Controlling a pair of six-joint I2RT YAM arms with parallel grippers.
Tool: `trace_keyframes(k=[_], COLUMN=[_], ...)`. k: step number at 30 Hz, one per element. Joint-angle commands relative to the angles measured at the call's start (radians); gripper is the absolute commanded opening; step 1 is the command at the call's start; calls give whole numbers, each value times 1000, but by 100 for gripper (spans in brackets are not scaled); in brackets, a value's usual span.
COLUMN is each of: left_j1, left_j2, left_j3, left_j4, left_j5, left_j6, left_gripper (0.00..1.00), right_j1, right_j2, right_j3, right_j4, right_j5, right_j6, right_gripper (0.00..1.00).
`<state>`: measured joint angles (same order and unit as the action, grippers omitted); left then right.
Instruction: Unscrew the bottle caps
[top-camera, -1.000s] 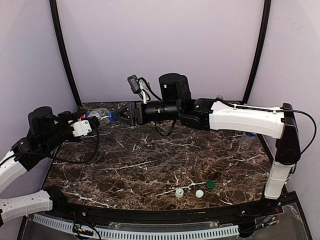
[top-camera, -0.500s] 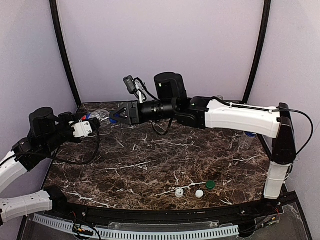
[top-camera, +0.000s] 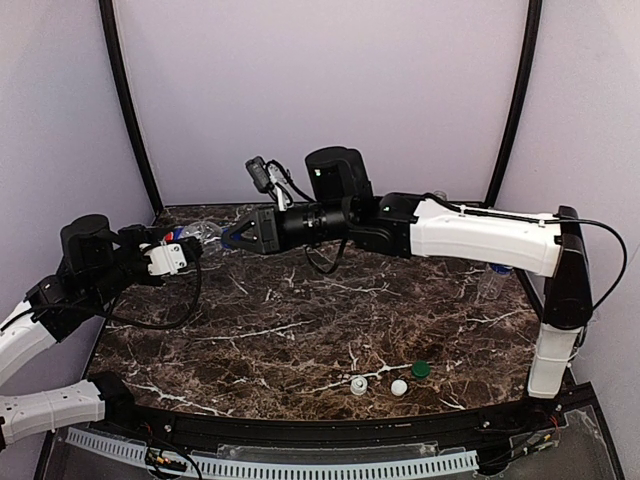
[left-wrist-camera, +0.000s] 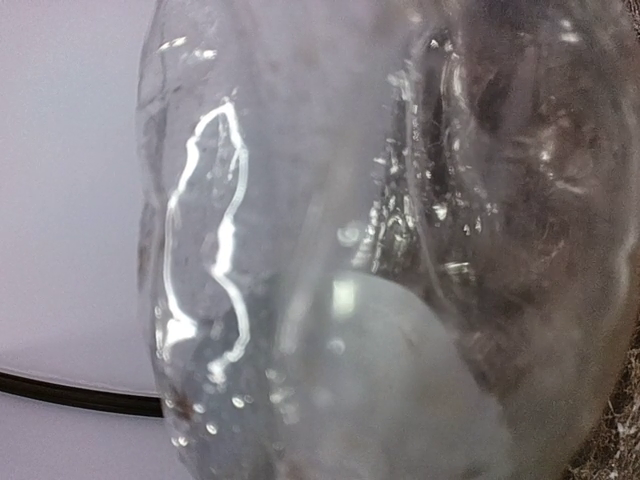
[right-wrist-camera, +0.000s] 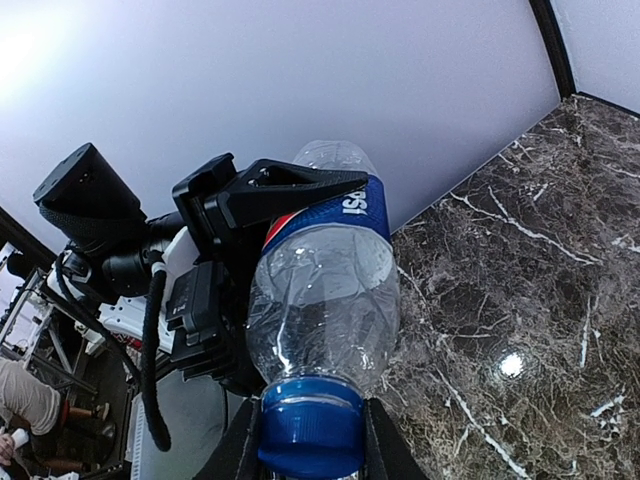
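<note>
My left gripper (top-camera: 186, 240) is shut on a clear bottle (top-camera: 204, 232) with a blue label, held on its side above the table's back left corner. In the left wrist view the bottle (left-wrist-camera: 350, 250) fills the frame and hides the fingers. The bottle's blue cap (top-camera: 228, 238) points right. My right gripper (top-camera: 230, 240) is shut on it. In the right wrist view both fingers press the sides of the blue cap (right-wrist-camera: 310, 425), and the bottle (right-wrist-camera: 325, 300) runs away from the camera into the left gripper (right-wrist-camera: 270, 195).
Two white caps (top-camera: 358, 385) (top-camera: 399, 387) and a green cap (top-camera: 421, 369) lie loose near the front edge of the marble table (top-camera: 300, 320). A capless clear bottle (top-camera: 491, 280) stands at the right edge, behind the right arm.
My right gripper has closed its jaws on the blue cap. The left arm and the bottle have hardly moved.
</note>
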<state>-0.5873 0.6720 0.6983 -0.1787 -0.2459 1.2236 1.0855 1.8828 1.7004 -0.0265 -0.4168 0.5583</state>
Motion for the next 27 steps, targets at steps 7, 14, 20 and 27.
trace_keyframes(k=[7,14,20,27], left_j1=[-5,-5,-5,-5], left_j2=[-9,-9,0,-6], left_j3=[57,132,148,128], left_j4=[-148,-569,-738,-793], left_j5=[153,449,529,519], left_j6=[-68,-46,-13,46], left_gripper=[32,32,32,32], right_j1=[66,285,374,425], right_j2=[-45,-182,-212,-156], right_j3=[36,-173,-286,-432], right_j4=[-105,4,170,514], right_j5=[-17,390,651,889], right_j6=[-379,-1166,-1662,-2388], right_gripper=[0,0,0,0])
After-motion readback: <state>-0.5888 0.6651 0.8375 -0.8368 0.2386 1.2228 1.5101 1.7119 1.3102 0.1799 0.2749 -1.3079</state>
